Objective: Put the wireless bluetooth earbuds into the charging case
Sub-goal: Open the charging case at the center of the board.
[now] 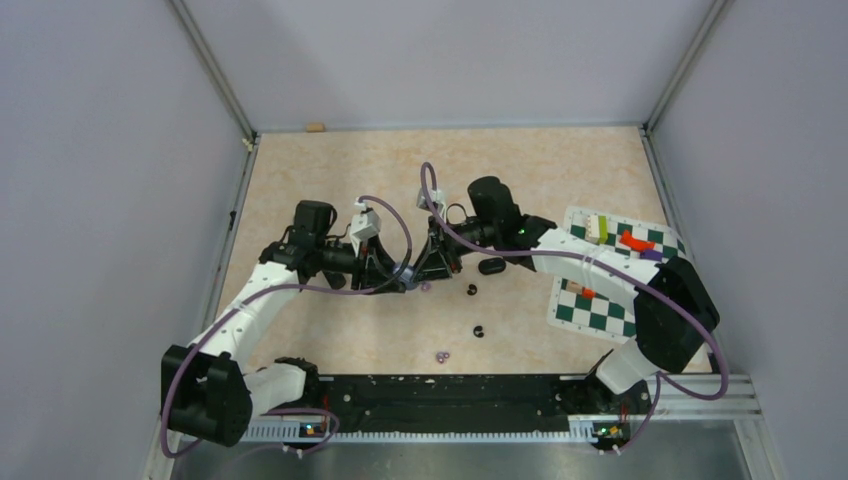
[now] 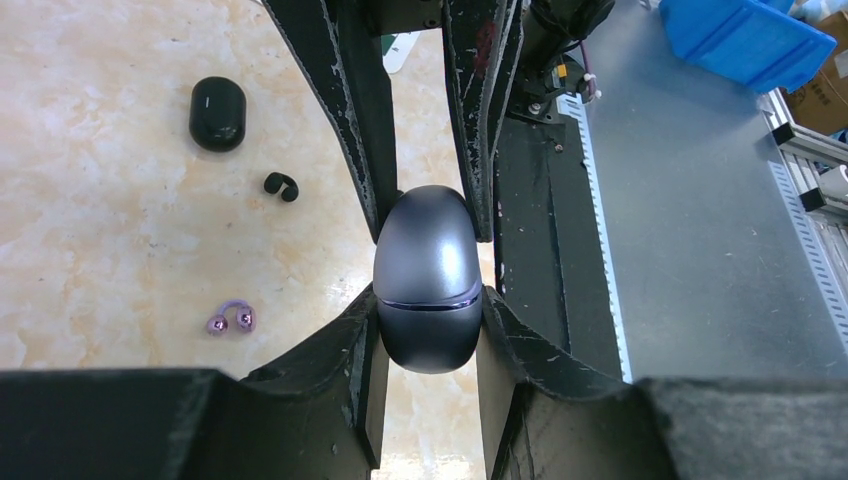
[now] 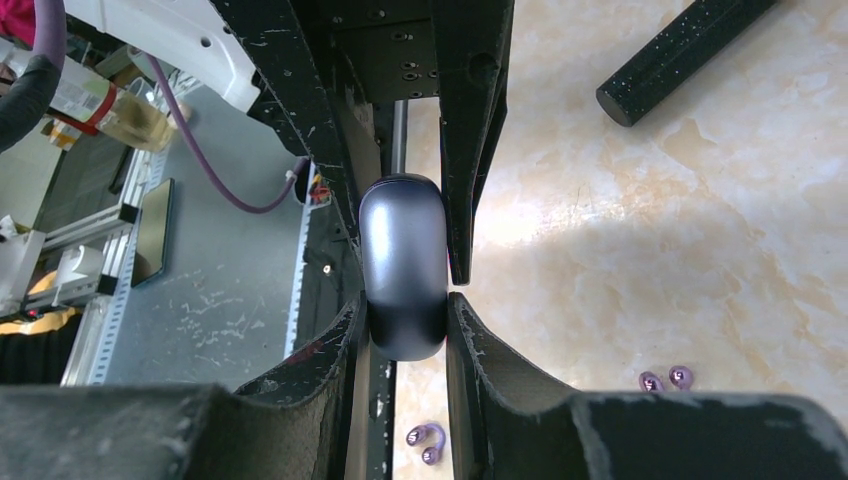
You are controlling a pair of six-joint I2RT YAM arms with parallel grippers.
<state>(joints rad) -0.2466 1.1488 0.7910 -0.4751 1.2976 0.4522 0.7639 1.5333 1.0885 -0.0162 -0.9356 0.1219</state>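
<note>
— Where is the grey case (image 2: 425, 240)?
— Between the two arms, near the middle of the table (image 1: 330, 170). Its lid is closed. The left gripper (image 2: 428, 300) squeezes one end, and the right gripper (image 3: 403, 310) squeezes the other.
— And the earbuds?
— Lying out on the table. Seen from above, the black case (image 1: 491, 266) sits at 3 o'clock from the grey one. The first black earbud (image 1: 472, 291) is just under it. The second black earbud (image 1: 479, 331) is at 4 o'clock. A purple earbud (image 1: 441, 356) is at 5 o'clock.
</note>
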